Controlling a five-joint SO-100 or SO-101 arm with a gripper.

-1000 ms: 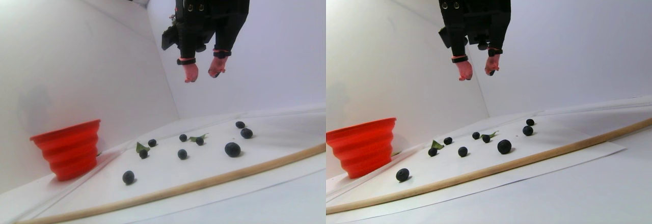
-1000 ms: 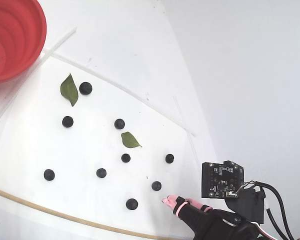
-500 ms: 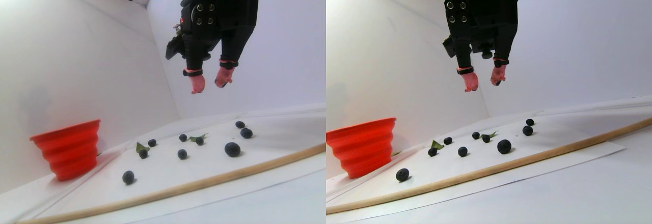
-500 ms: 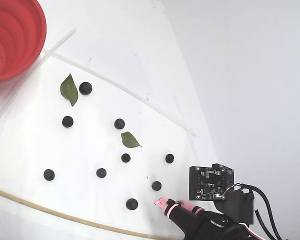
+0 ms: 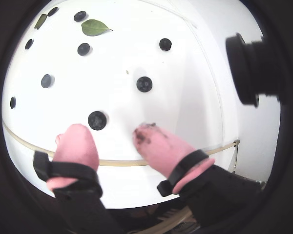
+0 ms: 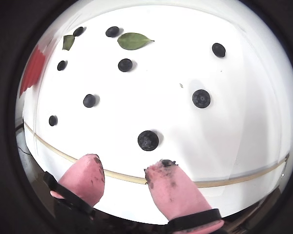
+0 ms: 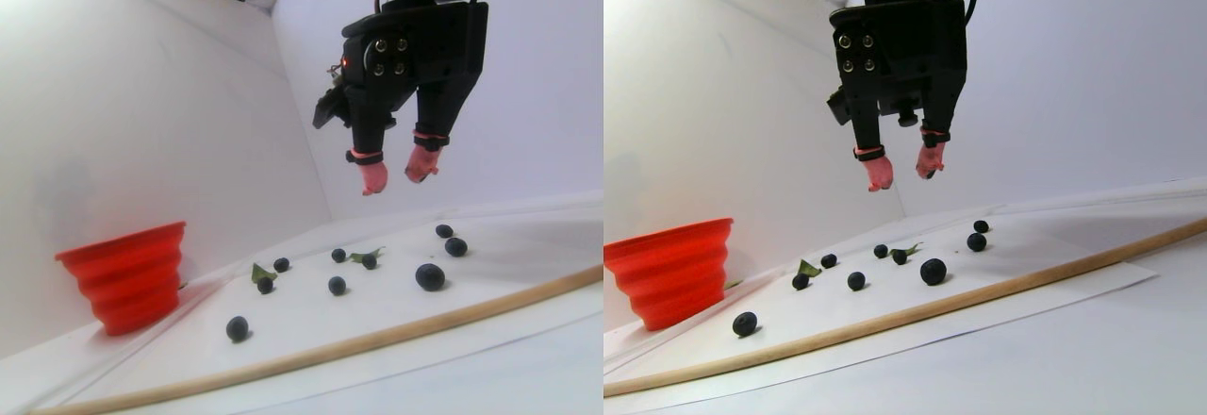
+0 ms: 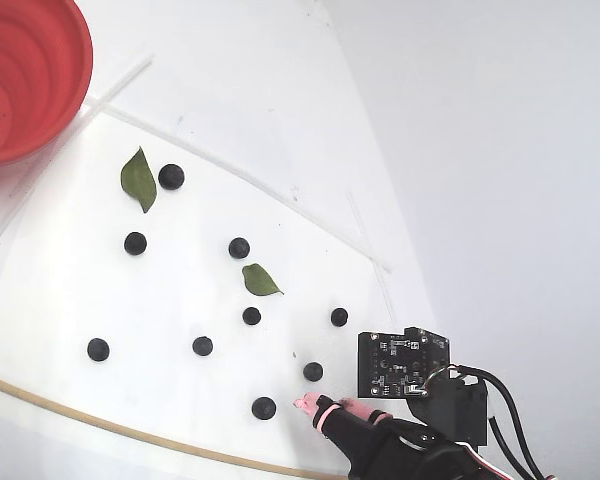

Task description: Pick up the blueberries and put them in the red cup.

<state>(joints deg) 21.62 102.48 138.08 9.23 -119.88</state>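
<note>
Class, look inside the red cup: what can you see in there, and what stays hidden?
In the fixed view, the red cup shows stepped rings and a few tiny dark specks on its floor, no blueberries. Its left part is cut off by the frame, so that portion cannot be checked.
</note>
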